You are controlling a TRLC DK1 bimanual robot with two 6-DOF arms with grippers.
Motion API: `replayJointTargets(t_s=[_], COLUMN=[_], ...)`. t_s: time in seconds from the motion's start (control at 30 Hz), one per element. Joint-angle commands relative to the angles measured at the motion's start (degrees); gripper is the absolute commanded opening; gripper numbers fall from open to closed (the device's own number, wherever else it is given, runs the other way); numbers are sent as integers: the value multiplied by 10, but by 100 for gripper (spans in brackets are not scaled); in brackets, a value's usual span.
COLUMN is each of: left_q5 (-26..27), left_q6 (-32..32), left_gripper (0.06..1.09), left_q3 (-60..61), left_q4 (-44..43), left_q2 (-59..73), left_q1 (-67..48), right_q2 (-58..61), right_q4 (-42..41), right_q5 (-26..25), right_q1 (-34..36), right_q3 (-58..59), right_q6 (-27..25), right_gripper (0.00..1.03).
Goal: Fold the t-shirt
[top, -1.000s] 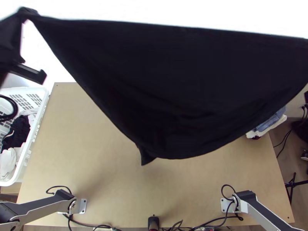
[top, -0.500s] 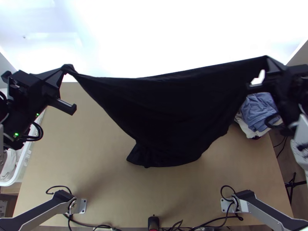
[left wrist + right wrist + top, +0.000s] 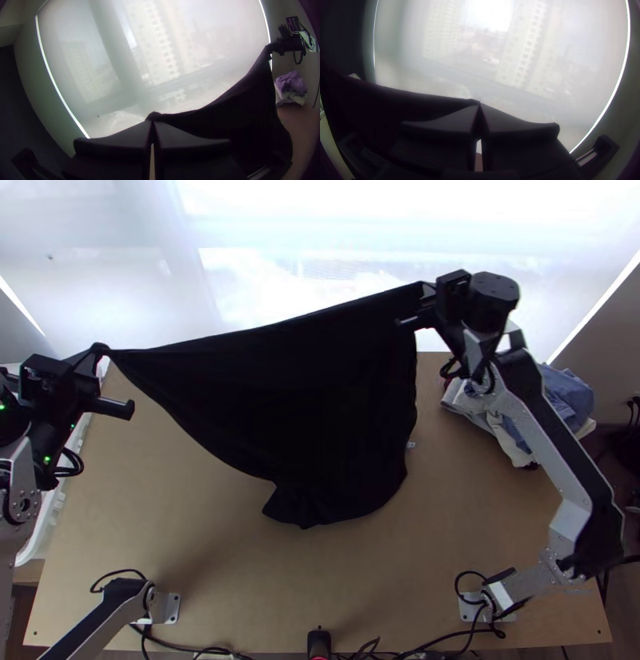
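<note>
Black fabric t-shirt (image 3: 296, 412), clamped in left gripper (image 3: 153, 116) and right gripper (image 3: 480, 104), slackens as the right swings inward! Below them it probably meets the light wooden tabletop (image 3: 200, 524); lay-down looks near.

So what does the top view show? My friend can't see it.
A black t-shirt hangs between the left gripper and the right gripper, over a light wooden table, with a pile of blue and whitish clothes at the right.
</note>
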State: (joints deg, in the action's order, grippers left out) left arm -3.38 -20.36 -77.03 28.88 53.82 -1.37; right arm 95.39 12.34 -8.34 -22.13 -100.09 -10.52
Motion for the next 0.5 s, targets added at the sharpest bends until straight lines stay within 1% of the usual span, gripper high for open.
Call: replayJointTargets(t_s=[0.0, 0.2, 0.4, 0.47], left_q5=[18, 13, 13, 17], left_q6=[25, 54, 54, 53], left_gripper=[9, 9, 9, 9], left_q3=[129, 227, 297, 306], left_q4=[-80, -147, -200, -203], left_q2=[-19, -15, -15, -13], left_q1=[69, 81, 146, 172], right_q2=[171, 300, 391, 414], right_q4=[-13, 2, 11, 9], right_q5=[3, 3, 3, 3], right_q1=[-45, -63, -83, -91], right_q3=[-106, -222, -306, -324], right_q6=[-2, -2, -1, -3], right_gripper=[3, 3, 3, 3])
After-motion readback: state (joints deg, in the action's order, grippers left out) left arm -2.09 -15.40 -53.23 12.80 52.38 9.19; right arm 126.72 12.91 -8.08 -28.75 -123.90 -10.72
